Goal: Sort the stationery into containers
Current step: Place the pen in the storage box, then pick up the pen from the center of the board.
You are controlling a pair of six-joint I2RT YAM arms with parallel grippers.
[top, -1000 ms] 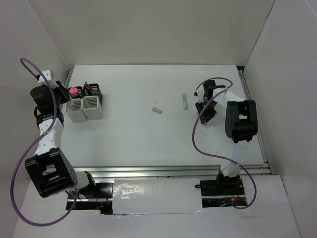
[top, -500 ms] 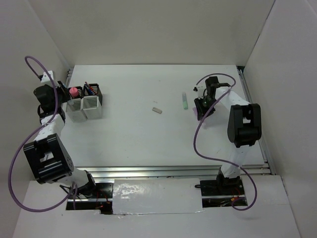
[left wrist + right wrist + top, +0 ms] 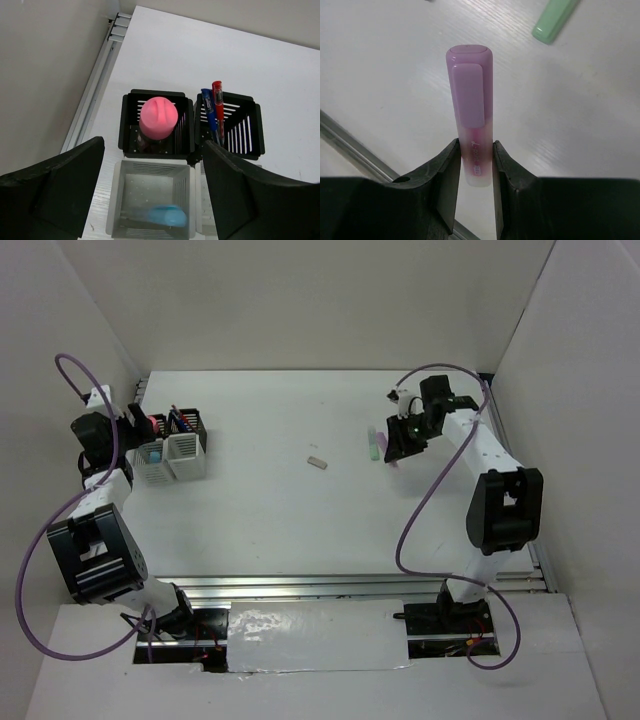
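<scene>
Bright even light fr above, soft faint shadows, mild sheen on table (image 3: 385,60), wrist-cam foregrounds soft.

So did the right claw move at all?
Yes. The right gripper moved up and left in the top view, closing in on the pale-green marker, which stayed put.

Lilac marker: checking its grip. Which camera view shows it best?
Right wrist view: the lilac marker sits close and centred, its lower end clamped by the jaws of the right gripper. Top external shows only a small lilac sliver at that gripper; left wrist shows none of it.
</scene>
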